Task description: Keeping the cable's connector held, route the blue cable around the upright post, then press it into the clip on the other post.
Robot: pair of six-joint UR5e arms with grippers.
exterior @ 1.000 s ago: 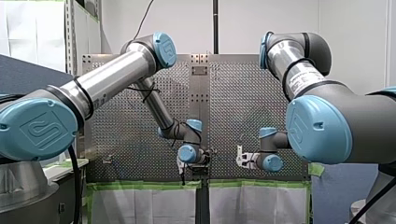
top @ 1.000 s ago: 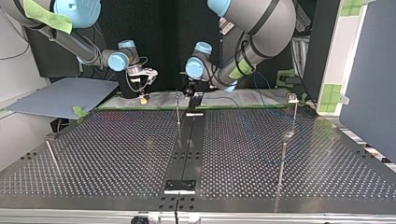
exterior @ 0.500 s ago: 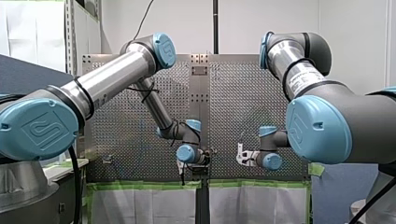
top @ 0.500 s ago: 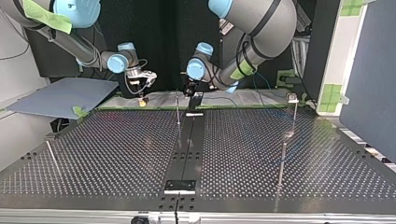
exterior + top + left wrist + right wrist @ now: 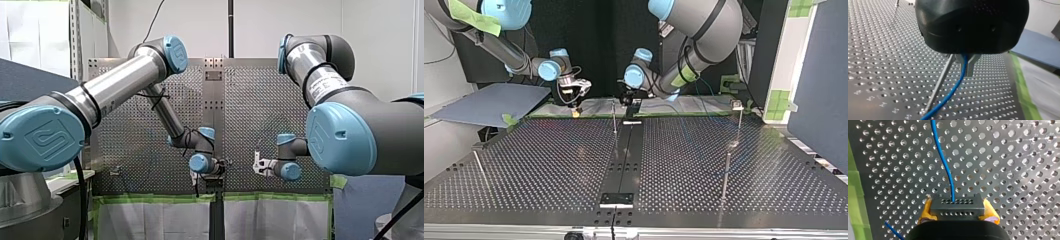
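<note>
My right gripper [image 5: 957, 213] has moved a little toward the top view's bottom, its yellow pads [image 5: 927, 210] squeezing the connector [image 5: 957, 206]. My left gripper [image 5: 965, 65] pinches the blue cable [image 5: 953, 87] between its fingers [image 5: 971, 66], just beside the upright post [image 5: 939, 82]. I should swing it round slowly, keeping it tight, not tugging.

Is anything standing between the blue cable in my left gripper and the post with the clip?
Nothing visible: the upright post stands beside the blue cable, and only perforated table lies toward the clip post.
</note>
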